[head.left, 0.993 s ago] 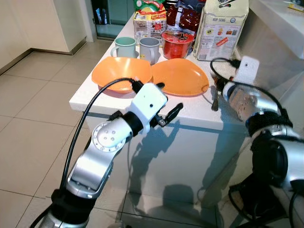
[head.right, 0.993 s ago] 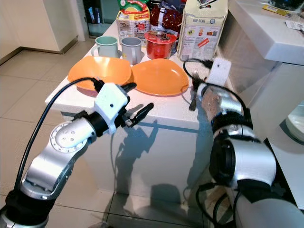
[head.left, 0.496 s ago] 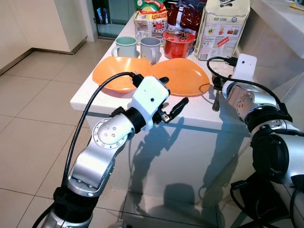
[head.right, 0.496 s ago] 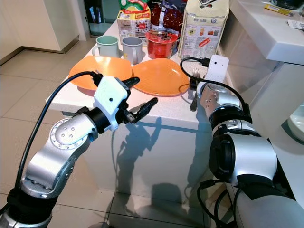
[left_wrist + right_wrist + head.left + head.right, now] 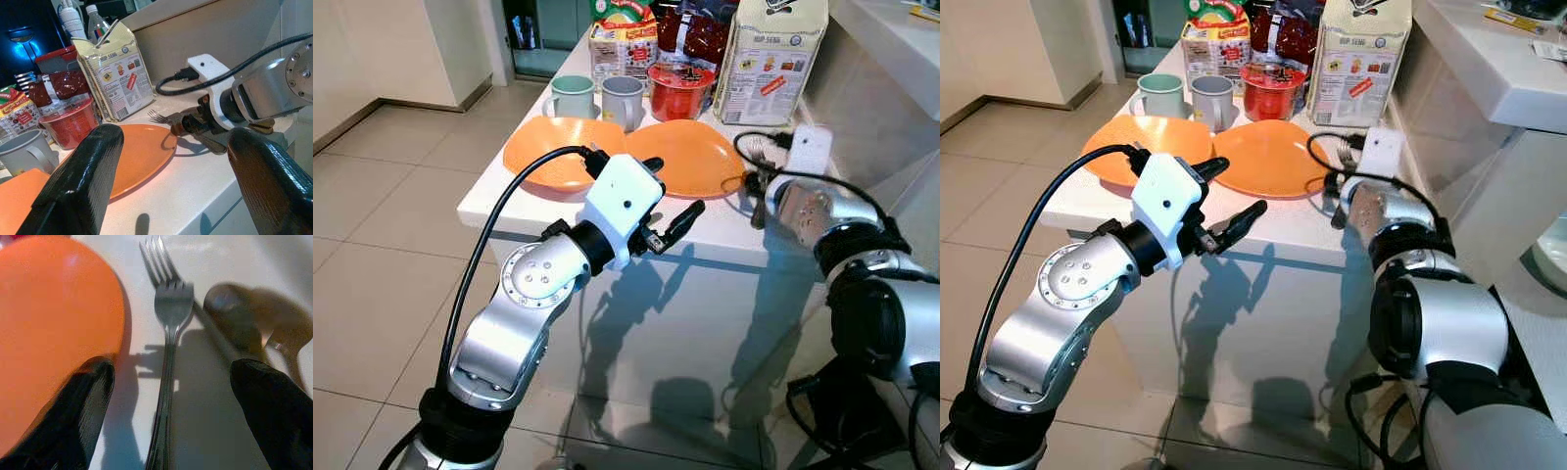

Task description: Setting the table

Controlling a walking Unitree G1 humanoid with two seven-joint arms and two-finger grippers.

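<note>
R gripper (image 5: 166,396) sits low over the white table (image 5: 724,230), fingers spread wide w/ a fork (image 5: 168,347) between them, not touching it; spoons (image 5: 244,323) lie just beside the fork, orange plate (image 5: 54,323) on its other side. L gripper (image 5: 1224,201) hangs at the table's front edge, fingers apart, holding nothing.

Shiny metal fork (image 5: 168,362); glossy orange plate (image 5: 54,333).
</note>
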